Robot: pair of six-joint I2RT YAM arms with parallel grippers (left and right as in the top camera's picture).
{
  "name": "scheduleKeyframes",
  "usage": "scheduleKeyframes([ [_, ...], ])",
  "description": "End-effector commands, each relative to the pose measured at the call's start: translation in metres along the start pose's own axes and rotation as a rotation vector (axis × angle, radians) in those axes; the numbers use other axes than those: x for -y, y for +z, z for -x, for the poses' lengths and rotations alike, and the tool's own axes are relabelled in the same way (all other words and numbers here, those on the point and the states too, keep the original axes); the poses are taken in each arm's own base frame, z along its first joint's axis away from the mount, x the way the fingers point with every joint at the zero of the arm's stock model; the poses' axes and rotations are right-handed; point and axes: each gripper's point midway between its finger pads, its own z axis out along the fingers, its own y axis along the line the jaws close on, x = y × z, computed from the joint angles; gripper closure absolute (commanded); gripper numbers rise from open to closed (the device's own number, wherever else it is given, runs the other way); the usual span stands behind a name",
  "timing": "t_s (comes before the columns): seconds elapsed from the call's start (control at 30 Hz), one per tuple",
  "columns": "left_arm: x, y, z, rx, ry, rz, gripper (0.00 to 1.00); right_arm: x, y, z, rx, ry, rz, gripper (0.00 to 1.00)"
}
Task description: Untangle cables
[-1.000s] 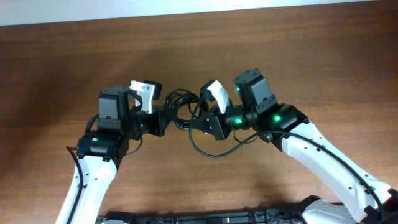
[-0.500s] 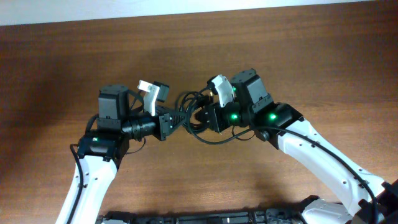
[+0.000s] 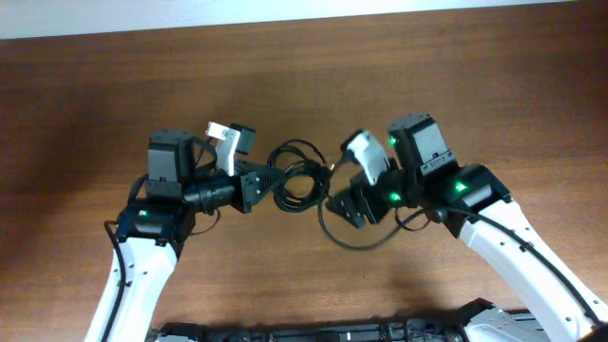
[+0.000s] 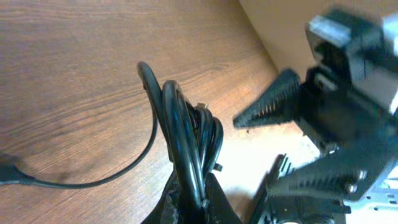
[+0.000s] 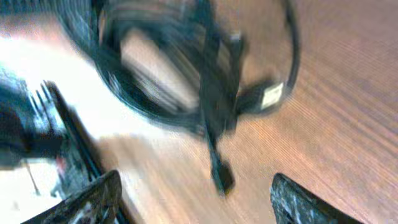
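The cables (image 3: 296,177) form a black knotted bundle of loops between my two arms. My left gripper (image 3: 269,180) is shut on the bundle's left side. In the left wrist view the cords (image 4: 185,124) rise straight out of the pinched fingertips, gripper (image 4: 194,200). My right gripper (image 3: 342,205) stands open just right of the bundle, with nothing between its fingers. In the blurred right wrist view the bundle (image 5: 168,68) lies ahead of the open gripper (image 5: 196,202). A plug end (image 5: 221,177) hangs toward it, and a pale tag (image 5: 272,96) shows on one cord. One strand (image 3: 353,239) trails in a loop above the table.
The brown wooden table (image 3: 114,85) stretches all around the arms. Its pale far edge (image 3: 304,9) runs along the top of the overhead view. A dark strip of robot base (image 3: 332,332) lies at the near edge.
My right gripper has opened, let go of the cables and drawn back to the right. My left gripper keeps its hold, and the bundle now hangs from it alone.
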Motion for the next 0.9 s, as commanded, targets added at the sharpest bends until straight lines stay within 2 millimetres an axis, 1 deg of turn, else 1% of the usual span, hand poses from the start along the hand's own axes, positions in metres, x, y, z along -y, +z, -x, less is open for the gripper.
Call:
scheduleKeyframes([
  [0.0,0.005,-0.012,0.009,0.038,0.021,-0.039,1.0,0.0,0.004,-0.011,-0.059,-0.164,0.013,0.24],
  [0.03,0.003,-0.014,0.01,0.045,0.017,-0.032,1.0,0.0,0.005,-0.012,-0.063,-0.159,0.022,0.24],
  [0.13,-0.003,-0.018,0.013,0.06,0.006,-0.017,1.0,-0.012,0.005,-0.011,-0.055,-0.135,0.092,0.25],
  [0.27,-0.004,-0.019,0.014,0.063,0.005,-0.014,1.0,-0.011,0.006,-0.01,-0.055,-0.019,0.085,0.25],
  [0.33,-0.004,-0.019,0.014,0.063,0.016,-0.014,1.0,-0.011,0.006,-0.007,-0.045,0.075,0.082,0.24],
  [0.37,-0.004,-0.019,0.014,0.063,0.037,-0.013,1.0,-0.011,0.006,-0.005,-0.043,0.15,0.08,0.21],
  [0.43,-0.004,-0.019,0.014,0.064,0.038,-0.013,1.0,-0.01,0.006,-0.003,-0.041,0.307,0.077,0.02],
  [0.47,-0.004,-0.019,0.014,0.064,0.038,-0.013,1.0,-0.01,0.006,-0.003,-0.043,0.392,0.075,0.01],
  [0.53,-0.004,-0.019,0.014,0.063,0.038,-0.013,1.0,-0.01,0.006,-0.003,-0.046,0.491,0.074,0.01],
  [0.63,-0.001,-0.016,0.012,0.054,0.044,-0.022,1.0,-0.01,0.006,0.0,-0.038,0.504,0.075,0.01],
  [0.73,0.005,-0.006,0.006,0.023,0.067,-0.012,1.0,-0.01,0.007,0.003,-0.025,0.496,0.078,0.01],
  [0.8,0.0,0.001,0.003,0.012,0.08,0.055,1.0,-0.01,0.007,0.005,-0.016,0.503,0.079,0.01],
  [0.87,-0.004,0.007,0.001,0.005,0.076,0.11,1.0,-0.009,0.006,0.012,0.006,0.565,0.085,0.01],
])
